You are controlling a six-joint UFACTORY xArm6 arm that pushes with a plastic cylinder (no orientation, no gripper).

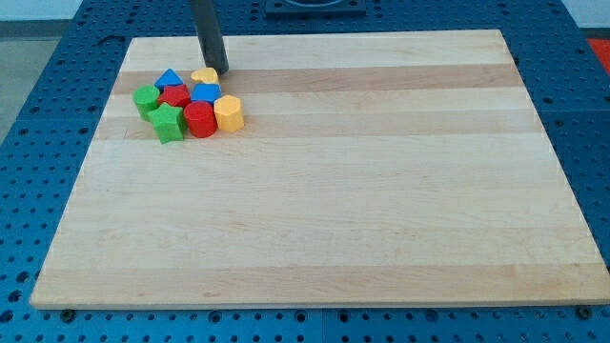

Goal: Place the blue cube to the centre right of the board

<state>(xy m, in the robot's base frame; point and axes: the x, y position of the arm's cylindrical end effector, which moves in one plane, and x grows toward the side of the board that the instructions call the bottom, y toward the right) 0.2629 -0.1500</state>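
The blue cube sits in a tight cluster of blocks at the upper left of the wooden board. My tip rests on the board just above the cluster, beside the yellow block and a little above and right of the blue cube. Around the cube are a blue triangular block, a red block, a red cylinder and a yellow hexagonal block. A green block and a green star lie at the cluster's left.
The board lies on a blue perforated table. The rod comes down from the view's top edge.
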